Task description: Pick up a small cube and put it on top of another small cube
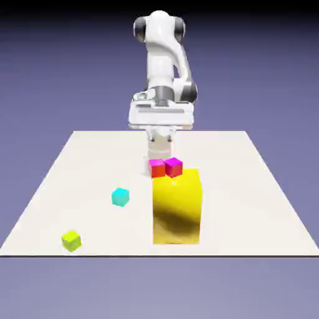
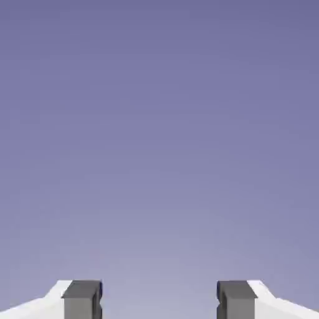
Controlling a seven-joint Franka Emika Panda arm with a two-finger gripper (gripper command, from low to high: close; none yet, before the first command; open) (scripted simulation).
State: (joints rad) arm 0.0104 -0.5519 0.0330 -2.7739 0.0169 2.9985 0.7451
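The small lime cube (image 1: 71, 240) lies alone near the table's front edge, at the exterior view's left. My gripper (image 1: 159, 153) hangs far from it, near the table's middle back, just behind a red cube (image 1: 157, 168) and a magenta cube (image 1: 174, 166). In the hand view the two grey fingertips (image 2: 82, 299) stand wide apart with only the blue-violet backdrop between them; my gripper (image 2: 159, 300) is open and holds nothing. No cube shows in the hand view.
A tall yellow block (image 1: 177, 209) stands in the table's middle; the red and magenta cubes show at its top far edge. A cyan cube (image 1: 120, 197) sits left of the block. The cream table (image 1: 249, 187) spreads around them.
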